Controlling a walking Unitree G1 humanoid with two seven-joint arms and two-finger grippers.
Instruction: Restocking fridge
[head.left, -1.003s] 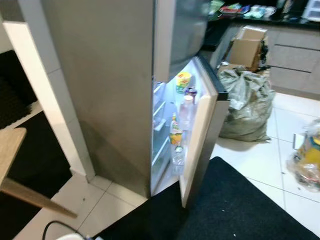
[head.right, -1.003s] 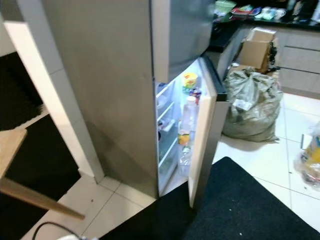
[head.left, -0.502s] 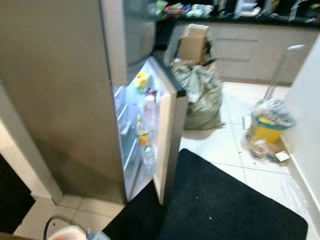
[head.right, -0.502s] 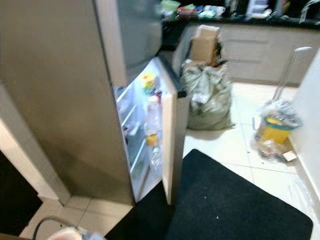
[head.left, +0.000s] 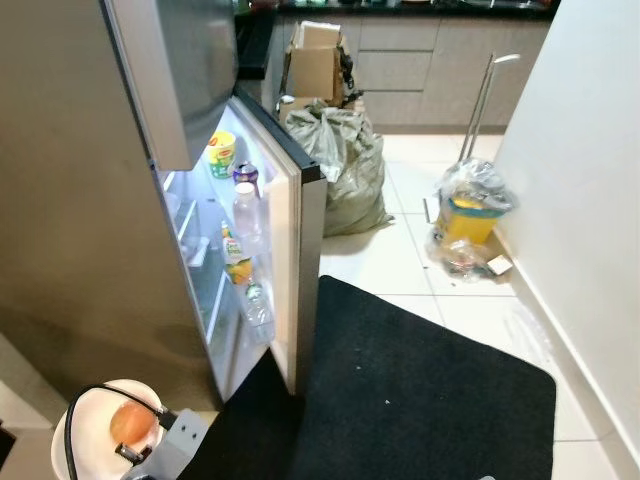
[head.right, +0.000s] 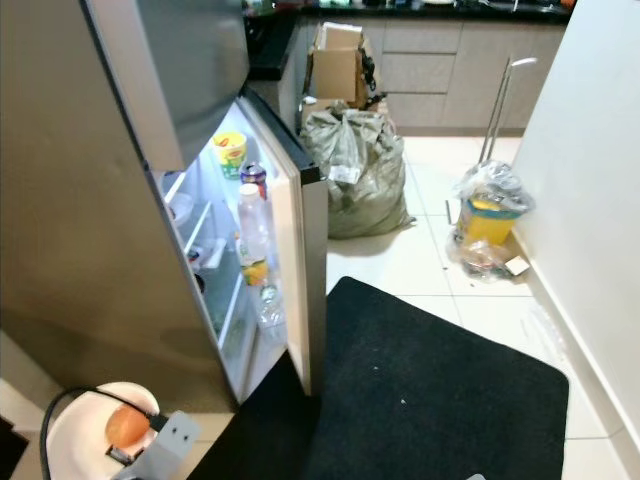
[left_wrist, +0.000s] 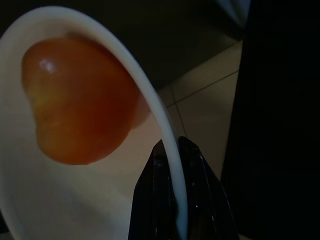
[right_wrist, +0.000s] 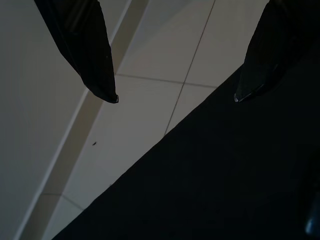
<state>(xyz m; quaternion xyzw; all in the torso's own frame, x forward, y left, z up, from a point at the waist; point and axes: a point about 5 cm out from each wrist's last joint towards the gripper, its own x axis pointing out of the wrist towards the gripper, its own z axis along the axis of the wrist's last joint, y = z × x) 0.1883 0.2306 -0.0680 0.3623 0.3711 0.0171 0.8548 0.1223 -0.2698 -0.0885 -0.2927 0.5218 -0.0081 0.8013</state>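
My left gripper (left_wrist: 175, 200) pinches the rim of a white plate (head.left: 85, 425) carrying an orange fruit (head.left: 131, 424), low at my left, just short of the fridge (head.left: 90, 200). Fridge door (head.left: 285, 215) stands open, bottles (head.left: 246, 212) in its racks. Right gripper (right_wrist: 175, 95) spread wide over tile and black mat (head.left: 420, 390).

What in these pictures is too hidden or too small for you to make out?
- Fridge shelves: eye views, mostly screened by the open door and its bottles.
- Bottle labels: too small to read.
- Plate: cut by the bottom edge; the left gripper clamps its rim.
- Orange food on it: kind unclear.
- Grey sack contents: closed.
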